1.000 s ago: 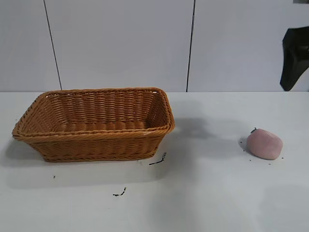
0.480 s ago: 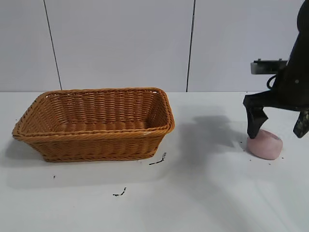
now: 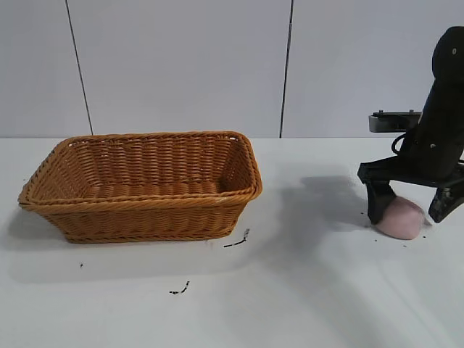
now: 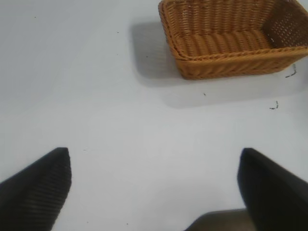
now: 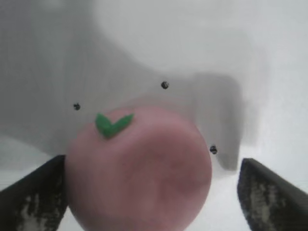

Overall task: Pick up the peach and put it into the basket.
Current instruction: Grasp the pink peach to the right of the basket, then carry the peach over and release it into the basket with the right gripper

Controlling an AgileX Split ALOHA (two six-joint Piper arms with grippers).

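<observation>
The pale pink peach (image 3: 399, 218) lies on the white table at the right. In the right wrist view the peach (image 5: 139, 168) shows a small green leaf on top. My right gripper (image 3: 407, 209) is down over the peach, open, with one finger on each side of it; one finger touches the peach, the other stands apart. The orange-brown wicker basket (image 3: 145, 206) stands at the left of the table and also shows in the left wrist view (image 4: 231, 67). My left gripper (image 4: 154, 178) is open and empty above bare table, out of the exterior view.
Small dark specks and scraps lie on the table in front of the basket (image 3: 237, 241) and around the peach (image 5: 164, 85). A white panelled wall stands behind the table.
My right gripper came down from the upper right and lowered around the peach. The peach and the basket have not moved.
</observation>
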